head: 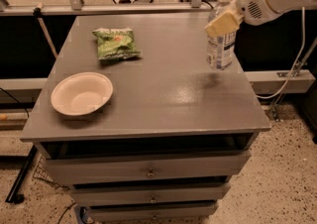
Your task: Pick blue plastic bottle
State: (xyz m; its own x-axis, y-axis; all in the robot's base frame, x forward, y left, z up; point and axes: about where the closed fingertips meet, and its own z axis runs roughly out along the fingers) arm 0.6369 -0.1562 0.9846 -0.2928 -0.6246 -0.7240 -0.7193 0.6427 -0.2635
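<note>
The blue plastic bottle [221,50] is a clear bottle with a white cap and a white label with dark print. It stands upright at the table's far right, its base a little above the grey tabletop [168,89]. My gripper [221,24] reaches in from the upper right on a white arm. It is shut on the bottle's upper body, and a tan finger [224,21] lies across the front of it.
A green snack bag [117,43] lies at the back left of the table. A cream bowl [82,94] sits at the front left. The table has drawers [148,171] below. A metal rail [124,7] runs behind the table.
</note>
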